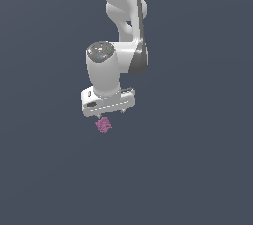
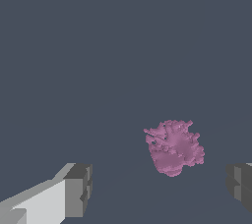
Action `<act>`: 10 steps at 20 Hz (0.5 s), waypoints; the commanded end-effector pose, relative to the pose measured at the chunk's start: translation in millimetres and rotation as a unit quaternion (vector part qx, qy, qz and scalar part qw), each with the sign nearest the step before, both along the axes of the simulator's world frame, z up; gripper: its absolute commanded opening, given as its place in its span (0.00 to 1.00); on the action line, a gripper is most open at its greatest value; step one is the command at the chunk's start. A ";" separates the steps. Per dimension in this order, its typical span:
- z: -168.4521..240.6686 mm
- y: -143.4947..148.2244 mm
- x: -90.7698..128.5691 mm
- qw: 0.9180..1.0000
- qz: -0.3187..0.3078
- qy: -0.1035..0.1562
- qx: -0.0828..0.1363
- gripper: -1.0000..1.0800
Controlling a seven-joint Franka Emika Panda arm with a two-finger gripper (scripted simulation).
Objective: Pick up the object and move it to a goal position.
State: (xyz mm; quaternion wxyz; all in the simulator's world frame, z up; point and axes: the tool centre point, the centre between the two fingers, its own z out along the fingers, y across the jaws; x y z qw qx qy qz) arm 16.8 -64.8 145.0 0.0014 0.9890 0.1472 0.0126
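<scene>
The object (image 1: 103,125) is a tiny pink-magenta lumpy clump lying on the dark grey floor. My white gripper (image 1: 111,114) hangs just above it, fingers pointing down, and the clump sits under the finger on the exterior view's left. In the wrist view the object (image 2: 173,148) lies below the gripper (image 2: 160,188), apart from both grey fingertips (image 2: 78,191) and off-centre in the gap. The jaws stand wide apart, so the gripper is open and holds nothing.
A flat dark grey surface (image 1: 197,169) fills both views all around. The white arm (image 1: 121,2) rises above the gripper toward the top of the exterior view. No other objects show.
</scene>
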 end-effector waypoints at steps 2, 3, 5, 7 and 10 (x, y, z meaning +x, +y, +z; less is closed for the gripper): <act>-12.2 -11.1 -0.2 0.999 0.040 0.003 -0.002 0.96; -15.7 -14.2 -0.3 0.999 0.052 0.004 -0.002 0.96; -22.6 -20.3 -0.7 0.997 0.074 0.005 -0.003 0.96; -28.9 -26.0 -1.2 0.995 0.095 0.007 -0.003 0.96; -37.2 -33.2 -2.0 0.993 0.122 0.009 -0.003 0.96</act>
